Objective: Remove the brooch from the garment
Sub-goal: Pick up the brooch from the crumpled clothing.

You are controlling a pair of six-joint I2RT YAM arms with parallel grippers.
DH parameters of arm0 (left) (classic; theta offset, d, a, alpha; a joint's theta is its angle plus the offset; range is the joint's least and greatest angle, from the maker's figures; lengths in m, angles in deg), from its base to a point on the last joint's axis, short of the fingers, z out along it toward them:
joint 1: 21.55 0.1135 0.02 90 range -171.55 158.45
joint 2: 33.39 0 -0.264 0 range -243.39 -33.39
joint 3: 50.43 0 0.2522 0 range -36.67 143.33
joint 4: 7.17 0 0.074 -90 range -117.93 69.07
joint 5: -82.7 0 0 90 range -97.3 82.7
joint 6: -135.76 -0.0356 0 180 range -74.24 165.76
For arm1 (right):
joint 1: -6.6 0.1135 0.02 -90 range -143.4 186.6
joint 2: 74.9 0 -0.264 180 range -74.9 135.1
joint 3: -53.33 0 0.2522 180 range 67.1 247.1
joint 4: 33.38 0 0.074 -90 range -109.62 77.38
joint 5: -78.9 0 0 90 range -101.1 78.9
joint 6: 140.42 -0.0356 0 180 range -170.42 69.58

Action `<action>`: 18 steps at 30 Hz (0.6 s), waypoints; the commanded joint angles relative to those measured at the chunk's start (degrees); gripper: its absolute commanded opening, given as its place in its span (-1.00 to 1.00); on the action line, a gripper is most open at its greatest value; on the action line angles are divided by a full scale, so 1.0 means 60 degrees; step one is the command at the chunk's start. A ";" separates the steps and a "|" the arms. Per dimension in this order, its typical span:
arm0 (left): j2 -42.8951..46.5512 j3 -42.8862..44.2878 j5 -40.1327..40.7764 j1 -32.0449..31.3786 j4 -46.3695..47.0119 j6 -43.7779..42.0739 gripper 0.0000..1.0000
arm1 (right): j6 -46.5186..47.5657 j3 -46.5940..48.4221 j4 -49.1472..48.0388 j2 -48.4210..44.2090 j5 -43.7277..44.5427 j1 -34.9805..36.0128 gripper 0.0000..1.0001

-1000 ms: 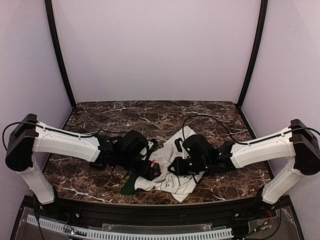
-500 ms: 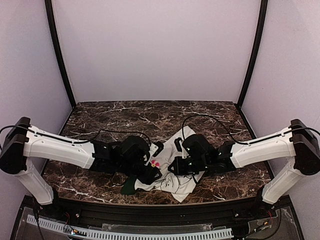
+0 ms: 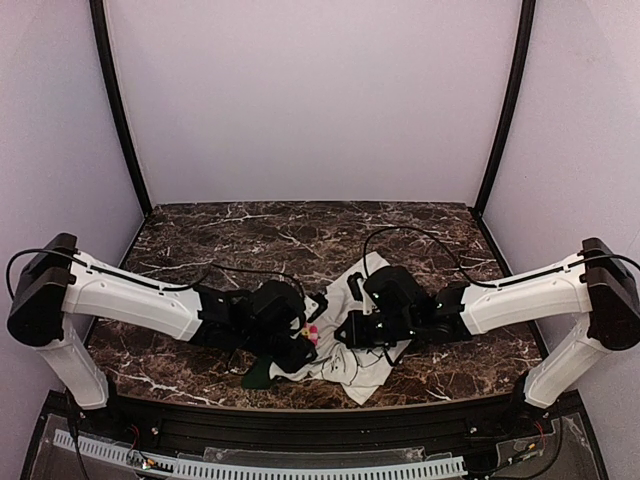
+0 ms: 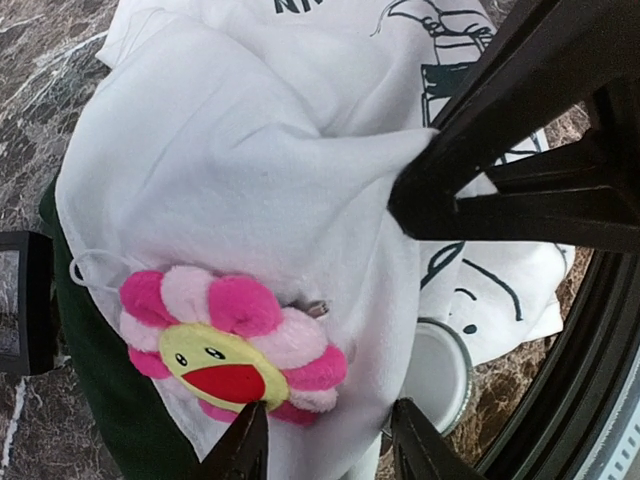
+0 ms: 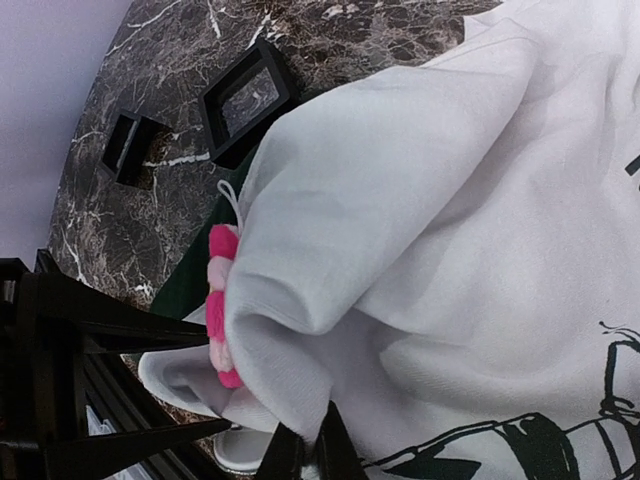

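The left gripper (image 4: pixel 330 450) stands part open with nothing pinched. Its two fingertips sit apart at the near edge of the wrist view with white cloth in the gap. The flower brooch (image 4: pixel 230 345) lies just ahead of its left-hand finger, face up and pinned to the white T-shirt (image 4: pixel 250 170). A glint of metal shows at the brooch's upper right edge. That placement reads as a line-up for a pinch on the brooch, judging by the jaws bracketing its lower right petals.

Further ahead and to the right, the right gripper (image 5: pixel 308 455) is closed on a fold of the T-shirt, pulling it into a taut peak. It probably does this to anchor the cloth, so that a pull on the brooch loosens the pin instead of dragging the whole shirt. From the right wrist, the brooch shows only edge-on, ahead and to the left, tucked behind the raised fold.

A white round rim (image 4: pixel 438 370) peeks from under the shirt just beyond the left gripper's right-hand finger; I cannot tell what it is. Farthest from the right gripper, small black square frames (image 5: pixel 245 100) sit on the dark marble table (image 5: pixel 330 30) past the shirt's dark green trim (image 4: pixel 100 420).

Count: one brooch, one T-shirt, two grippers, two black frames, one white rim.
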 commanded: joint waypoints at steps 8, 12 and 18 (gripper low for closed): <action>-0.0100 0.0136 0.0778 0.0020 -0.0345 0.0200 -0.94 | 0.0405 0.0686 -0.0300 -0.0066 0.0289 0.0081 -0.93; 0.0595 0.0159 0.0672 0.0137 -0.0187 0.0382 -0.98 | 0.0487 0.1144 0.0316 0.0030 0.0704 0.0081 -0.61; 0.1640 -0.0141 -0.1456 0.0503 0.1019 0.0887 -0.98 | 0.0056 0.1404 0.1609 -0.0670 0.1168 0.0103 0.32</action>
